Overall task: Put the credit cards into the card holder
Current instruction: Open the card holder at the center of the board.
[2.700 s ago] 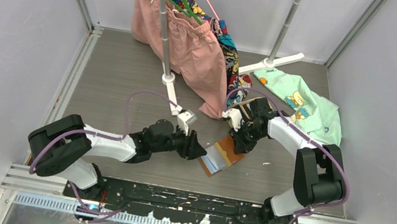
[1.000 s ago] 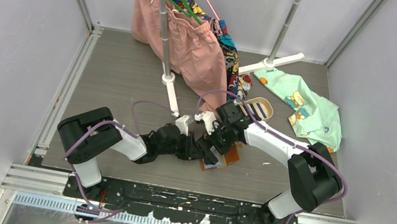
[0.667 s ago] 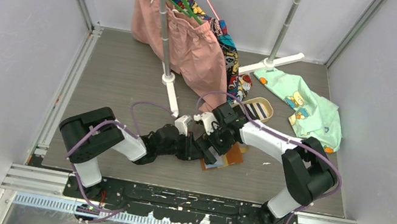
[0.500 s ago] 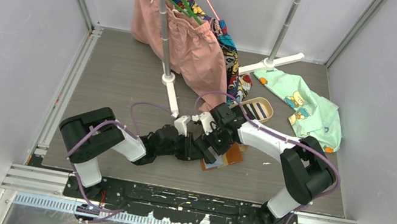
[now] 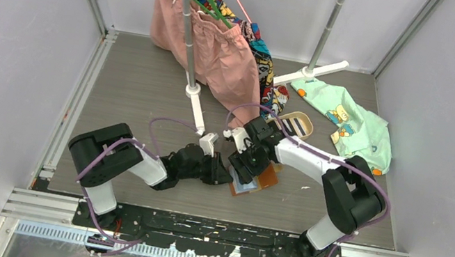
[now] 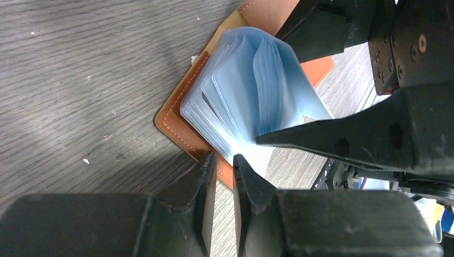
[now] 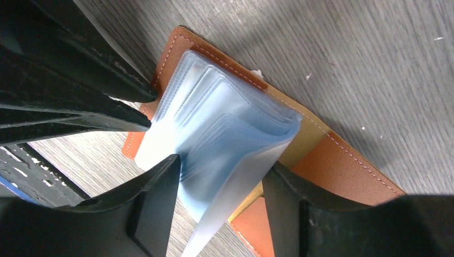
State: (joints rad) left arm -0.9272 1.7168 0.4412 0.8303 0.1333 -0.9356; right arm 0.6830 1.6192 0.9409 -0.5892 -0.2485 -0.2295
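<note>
So from the left: the left gripper [image 6: 222, 163] is down low with its fingers almost together, just a thin slit between them. The tips sit right on the edge of the card holder [image 6: 176, 126]. I honestly can't tell if it's pinching the leather or just pinning it down.

The holder lies open on the table [image 5: 140, 85], close to the near edge and about mid-width. Its clear sleeves [image 6: 257, 91] are fanned up out of the tan cover.

The right gripper [image 7: 220, 167] comes at it from the other side, spread roughly halfway, with the sleeve bundle between its fingers and both fingers up against the plastic. There's no card in it.

The credit cards [image 5: 292, 124] look like they're over in the tray [image 5: 311, 123], farther back toward the right, well apart from the holder.

My read is that this is the "get a pocket open" bit, not the insertion yet. To do it well:

- The left side should only anchor the cover flat, because if that lets go the whole holder will skate on the wood.
- The right side shouldn't squash the full bundle. It should close gently and peel off one sleeve so its mouth gapes.
- The sleeves are floppy and springy, so I'd expect them to flop shut if released fast.
- Leave the open mouth facing the tray side so a card can slide straight in.
</note>
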